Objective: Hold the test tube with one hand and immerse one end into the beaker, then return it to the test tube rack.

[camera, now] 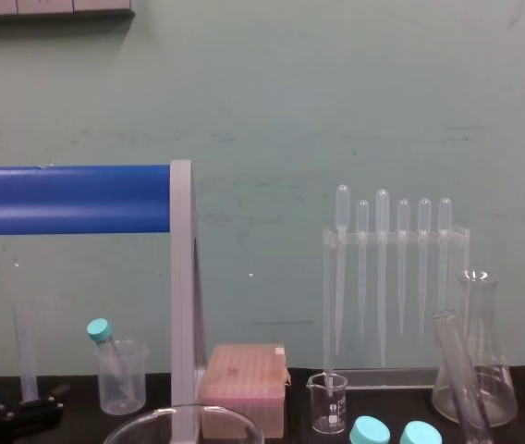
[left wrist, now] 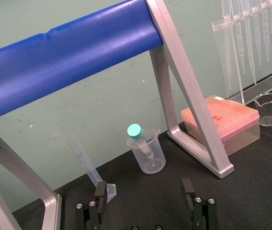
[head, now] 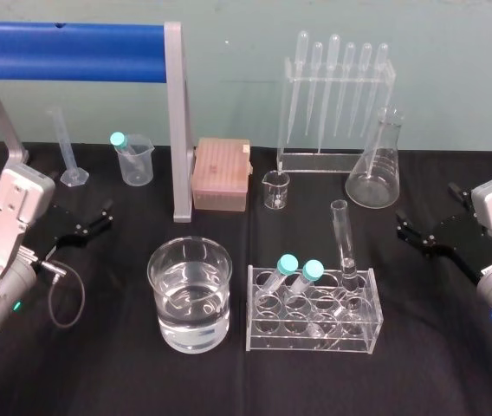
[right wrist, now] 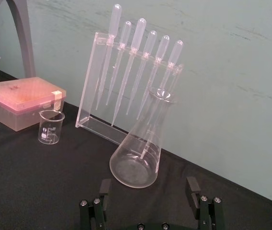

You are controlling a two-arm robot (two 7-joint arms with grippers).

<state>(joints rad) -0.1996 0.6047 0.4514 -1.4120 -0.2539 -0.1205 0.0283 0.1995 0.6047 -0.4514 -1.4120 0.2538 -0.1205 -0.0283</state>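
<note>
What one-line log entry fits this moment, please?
long clear glass test tube: standing in clear rack | wide clear glass beaker: part-filled, beside rack | left pincer: open, far left | right pincer: open, far right

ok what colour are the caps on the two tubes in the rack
Teal caps, seen best in the head view.

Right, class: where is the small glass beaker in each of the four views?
Head view: small glass beaker at centre back, just right of the pink box.
Left wrist view: beaker between the box and the pipette rack.
Right wrist view: beaker between box and rack.
Chest view: beaker low centre, right of the box.
Shared landmark: the pink box.
</note>
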